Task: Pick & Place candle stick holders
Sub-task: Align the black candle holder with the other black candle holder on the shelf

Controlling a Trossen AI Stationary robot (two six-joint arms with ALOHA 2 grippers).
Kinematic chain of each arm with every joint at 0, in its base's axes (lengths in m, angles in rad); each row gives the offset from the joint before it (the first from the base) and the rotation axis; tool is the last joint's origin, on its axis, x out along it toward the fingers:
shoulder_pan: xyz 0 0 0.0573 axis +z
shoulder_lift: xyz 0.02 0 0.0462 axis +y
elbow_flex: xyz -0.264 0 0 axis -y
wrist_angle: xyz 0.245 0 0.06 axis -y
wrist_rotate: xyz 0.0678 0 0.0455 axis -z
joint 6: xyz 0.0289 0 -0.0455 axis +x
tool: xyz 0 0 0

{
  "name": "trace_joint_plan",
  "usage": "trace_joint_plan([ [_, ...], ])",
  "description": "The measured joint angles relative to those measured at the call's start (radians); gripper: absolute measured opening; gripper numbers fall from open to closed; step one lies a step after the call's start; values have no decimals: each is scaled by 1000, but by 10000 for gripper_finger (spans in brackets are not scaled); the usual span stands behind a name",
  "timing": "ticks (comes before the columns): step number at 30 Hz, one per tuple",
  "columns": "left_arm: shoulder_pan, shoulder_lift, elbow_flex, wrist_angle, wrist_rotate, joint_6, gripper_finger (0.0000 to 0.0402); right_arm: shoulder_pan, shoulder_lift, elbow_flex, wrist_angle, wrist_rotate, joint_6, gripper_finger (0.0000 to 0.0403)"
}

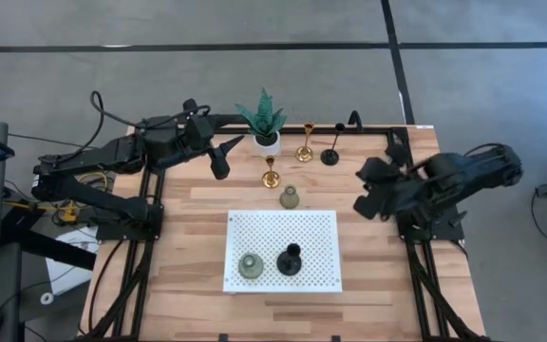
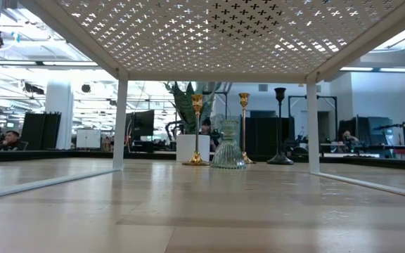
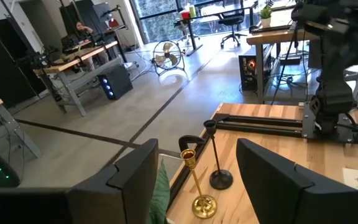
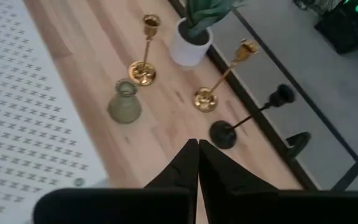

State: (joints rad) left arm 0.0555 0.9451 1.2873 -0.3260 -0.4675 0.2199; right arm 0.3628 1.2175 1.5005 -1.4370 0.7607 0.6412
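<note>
Beyond white perforated shelf (image 2: 209, 31): two gold holders (image 2: 197, 130), grey-green holder (image 2: 228, 145), black holder (image 2: 280, 126); behind, probably white plant pot (image 2: 186, 148).

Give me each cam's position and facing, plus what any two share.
High: overhead, straight down on the table; both arms, left hand, right hand.
Low: at tabletop height under the white perforated rack, facing the room; no arm visible.
Left wrist: on the left arm, looking past its open fingers at the back corner.
Right wrist: on the right arm, over its shut hand, looking down at the holders.
Shared: all four views show the black stemmed holder.
</note>
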Motion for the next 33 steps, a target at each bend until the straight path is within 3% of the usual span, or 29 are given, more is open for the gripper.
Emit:
trace_joint_plan([
  [4,0,0,0,0,0,0,218,-27,-65,0,1,-22,-70,1],
  [10,0,0,0,0,0,-45,218,-52,-153,-33,115,-183,-201,1],
  [13,0,0,0,0,0,-46,218,-74,-208,-153,321,-297,-304,0],
  [15,0,0,0,1,0,-46,218,-95,-240,-251,420,-319,-349,0],
  [21,0,0,0,1,0,-46,218,-193,-350,-470,468,-323,-347,0],
  [24,0,0,0,1,0,-46,218,-246,-418,-559,577,-362,-392,0],
  [33,1,7,-1,2,0,-44,218,-493,-506,-787,903,-638,-469,0],
])
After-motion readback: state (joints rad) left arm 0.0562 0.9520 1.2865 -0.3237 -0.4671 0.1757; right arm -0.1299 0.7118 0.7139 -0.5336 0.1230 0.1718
